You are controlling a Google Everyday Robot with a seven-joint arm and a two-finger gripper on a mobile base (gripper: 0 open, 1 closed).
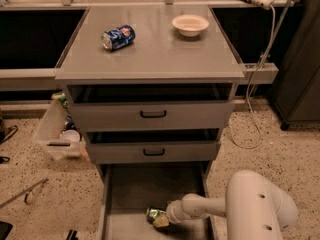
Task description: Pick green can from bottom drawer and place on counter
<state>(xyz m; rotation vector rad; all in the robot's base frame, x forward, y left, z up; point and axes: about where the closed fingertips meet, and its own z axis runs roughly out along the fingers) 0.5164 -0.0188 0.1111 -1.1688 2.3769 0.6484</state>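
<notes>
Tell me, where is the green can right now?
In the camera view, the green can lies near the bottom middle, on the floor of the open bottom drawer, right at the gripper that comes in from the picture's right.

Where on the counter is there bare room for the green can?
The counter is bare across its front half, from the blue can and bowl to the front edge, and in the strip between them; the back is busier. The gripper is down in the bottom drawer at the green can.
</notes>
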